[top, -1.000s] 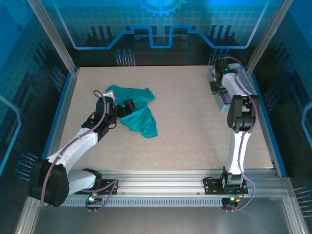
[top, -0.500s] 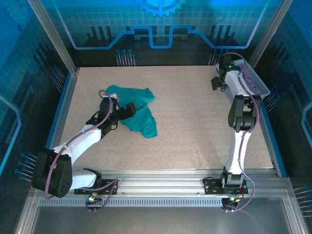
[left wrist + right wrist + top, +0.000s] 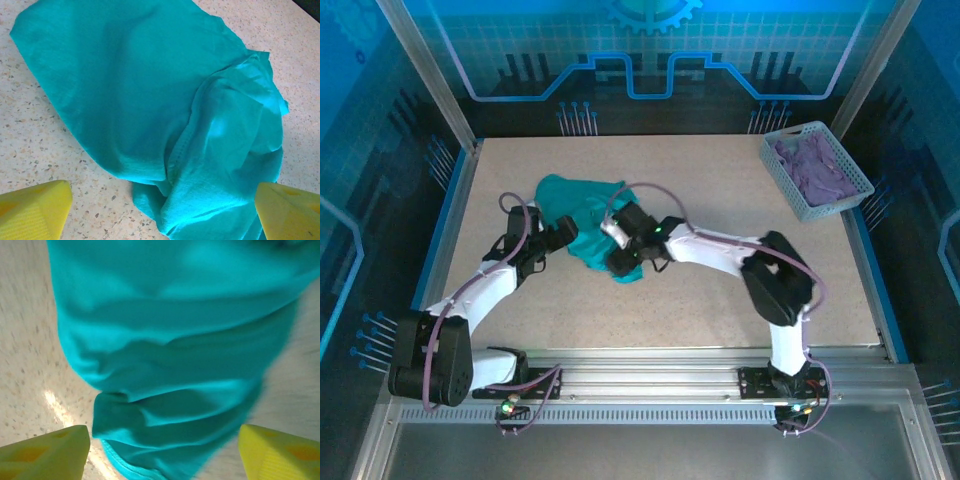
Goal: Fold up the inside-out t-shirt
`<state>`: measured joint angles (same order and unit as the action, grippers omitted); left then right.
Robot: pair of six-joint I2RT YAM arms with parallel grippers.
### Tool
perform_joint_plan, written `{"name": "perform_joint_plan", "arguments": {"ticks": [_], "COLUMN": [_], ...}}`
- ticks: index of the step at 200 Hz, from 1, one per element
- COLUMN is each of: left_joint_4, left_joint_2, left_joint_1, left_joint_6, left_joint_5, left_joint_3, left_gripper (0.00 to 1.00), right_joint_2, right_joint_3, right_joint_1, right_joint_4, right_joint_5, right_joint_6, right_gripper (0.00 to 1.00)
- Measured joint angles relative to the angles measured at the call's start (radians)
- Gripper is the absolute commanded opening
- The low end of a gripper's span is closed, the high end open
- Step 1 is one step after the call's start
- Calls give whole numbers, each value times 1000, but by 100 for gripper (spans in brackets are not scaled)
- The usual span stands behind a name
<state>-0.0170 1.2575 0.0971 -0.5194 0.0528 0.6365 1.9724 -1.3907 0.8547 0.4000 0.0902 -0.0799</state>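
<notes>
A speckled pale table (image 3: 720, 310) is sitting inside a blue-lit enclosure, seen from above. On the left, the left arm is angling up from the near edge, and the left gripper (image 3: 560, 236) is hovering just beside the left edge of the inside-out t-shirt (image 3: 578, 198). Its jaws are standing wide apart and gripping nothing. In the left wrist view, the two yellow fingertips (image 3: 35, 210) are showing at the bottom corners, with the teal fabric spreading across the table beyond them, bunched into folds on the right side.

The t-shirt is lying crumpled in a loose heap on the left-centre of the table, towards the far side.

Just to its right, the right arm is stretching across the middle of the table, and the right gripper (image 3: 620, 262) is hanging over the shirt's near right corner. Its jaws are also spread apart, clamping nothing. In the blurred right wrist view, rumpled teal cloth is lying between the yellow fingertips (image 3: 280, 450).

At the far right corner, a pale mesh basket (image 3: 835, 204) is holding a purple cloth (image 3: 817, 168), well apart from the shirt.
</notes>
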Motion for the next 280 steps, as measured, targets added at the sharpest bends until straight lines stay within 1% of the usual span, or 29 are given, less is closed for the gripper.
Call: {"name": "perform_joint_plan", "arguments": {"ticks": [17,25,42,64,77,85,94,106,114,128,133,140,153,168,180,194,207,221,233,244,254,262,280], "left_joint_4": [0,0,3,24,35,41,48,57,72,91,98,104,114,120,116,91,73,75,74,70,63,53,-2], "left_joint_2": [0,0,5,46,87,118,157,211,248,311,328,346,351,314,243,125,10,-77,-106,-88,-40,17,192], "left_joint_1": [0,0,0,0,0,0,0,0,0,0,0,0,0,2,10,39,82,114,117,117,117,117,116], "left_joint_6": [0,0,0,1,2,4,2,6,-1,-5,2,1,-3,-11,-7,3,29,56,76,95,112,129,143], "left_joint_5": [-8,-13,-24,-32,-32,-33,-39,-55,-74,-115,-129,-148,-184,-219,-233,-229,-201,-175,-147,-123,-107,-96,-66], "left_joint_3": [0,0,0,0,4,13,28,61,85,136,154,177,214,246,265,301,356,415,461,504,549,586,676], "left_gripper": [95,95,95,91,86,81,75,60,49,25,17,12,7,1,1,3,4,6,13,20,32,40,52], "right_joint_2": [65,73,78,89,81,66,33,-28,-82,-171,-201,-249,-331,-421,-488,-567,-639,-709,-754,-773,-776,-769,-710], "right_joint_3": [12,14,-6,-17,-12,0,22,54,69,75,75,71,55,24,-3,-38,-68,-98,-115,-123,-124,-124,-129], "right_joint_1": [0,-5,-12,-24,-36,-47,-64,-95,-122,-166,-179,-199,-229,-257,-274,-283,-284,-285,-285,-285,-285,-285,-293], "right_joint_4": [11,7,10,14,18,16,17,17,13,-11,-23,-37,-51,-58,-57,-51,-50,-52,-62,-70,-79,-80,-65], "right_joint_5": [-3,5,9,9,-2,-19,-44,-86,-130,-201,-223,-256,-311,-361,-388,-408,-425,-447,-467,-489,-506,-513,-509], "right_joint_6": [-27,-34,-37,-53,-55,-60,-64,-80,-94,-121,-129,-141,-160,-172,-175,-174,-174,-175,-179,-190,-202,-210,-228], "right_gripper": [74,68,45,23,6,0,0,0,0,0,0,0,0,0,0,0,0,0,0,0,0,0,0]}}
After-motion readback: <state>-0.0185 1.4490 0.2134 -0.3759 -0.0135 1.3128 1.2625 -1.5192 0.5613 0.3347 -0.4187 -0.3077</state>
